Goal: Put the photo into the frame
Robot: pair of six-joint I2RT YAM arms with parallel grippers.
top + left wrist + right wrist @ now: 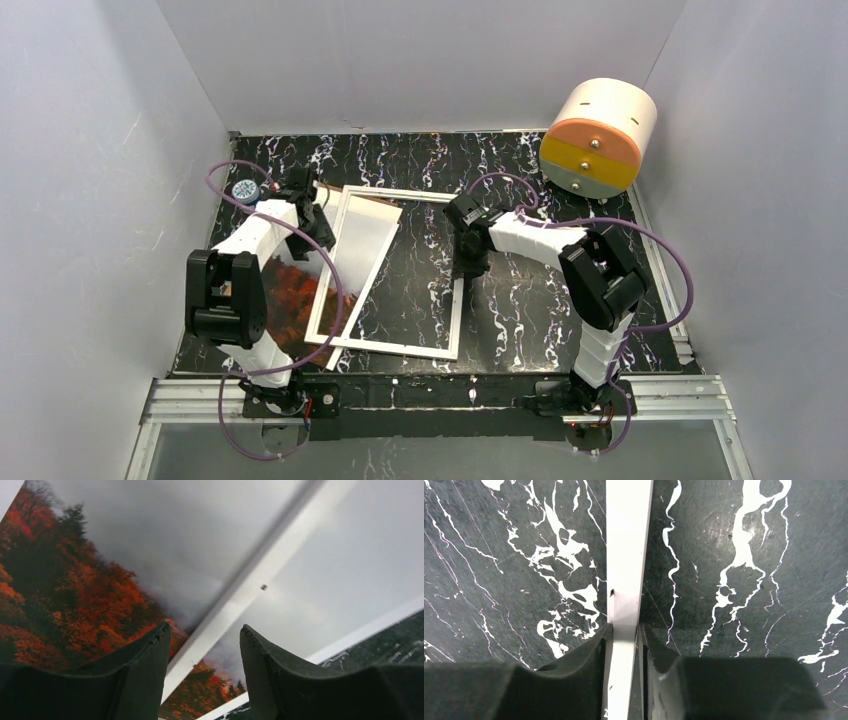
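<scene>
Left claw (205, 630): jaws part-way open, above the left rim of the frame (400, 347); nothing is held. The overhead view places this claw at the frame's upper left but hides its fingers under the wrist. Only the left wrist view shows the gap.

The photo (285, 300) lies askew on the surface (520, 310), under the frame's left rim. Its red-orange forest and pale mist both show on either side of the rim. The left wrist view shows the rim crossing the print diagonally.

Right claw (624, 627): fingers closed against both sides of the frame's right rim. This contact is visible only in the right wrist view; overhead, the claw sits partway along that rim.

A white-and-orange drum (598, 135) stands at upper right, well apart.
</scene>
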